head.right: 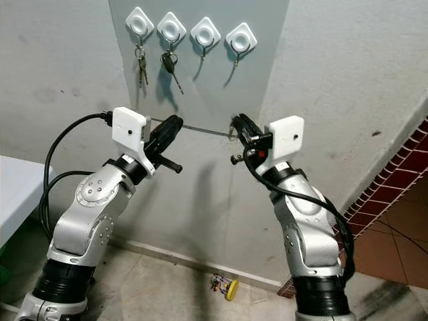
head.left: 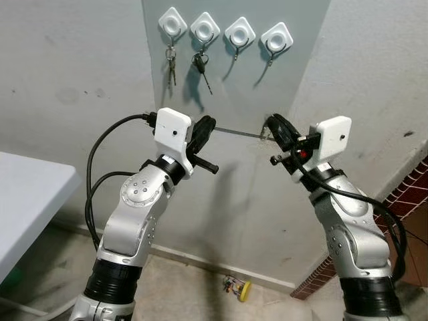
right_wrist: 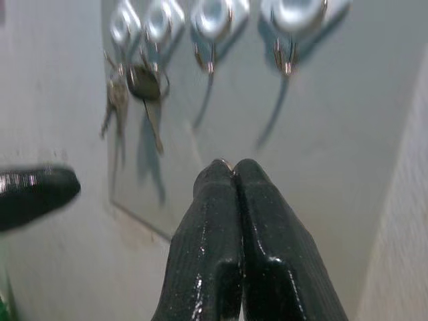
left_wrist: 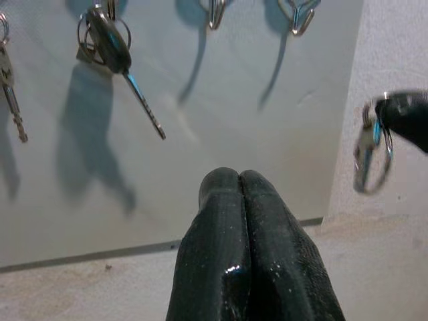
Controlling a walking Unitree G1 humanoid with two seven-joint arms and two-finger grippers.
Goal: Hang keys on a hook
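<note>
Right gripper (head.left: 273, 125) clenched on a key ring (left_wrist: 371, 155), as the left wrist view shows, below the four hooks (head.left: 241, 33); left gripper (head.left: 207, 126) clenched, empty; yellow-tagged keys (head.left: 237, 288) on floor.

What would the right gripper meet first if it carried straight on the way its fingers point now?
Most likely the grey board on the wall, just below the two bare hooks. The right gripper points between them, though depth is uncertain.

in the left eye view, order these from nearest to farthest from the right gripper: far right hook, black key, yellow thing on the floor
1. Far right hook, above the right gripper.
2. Black key, up toward the left, on the second hook.
3. Yellow thing, down on the floor.
</note>
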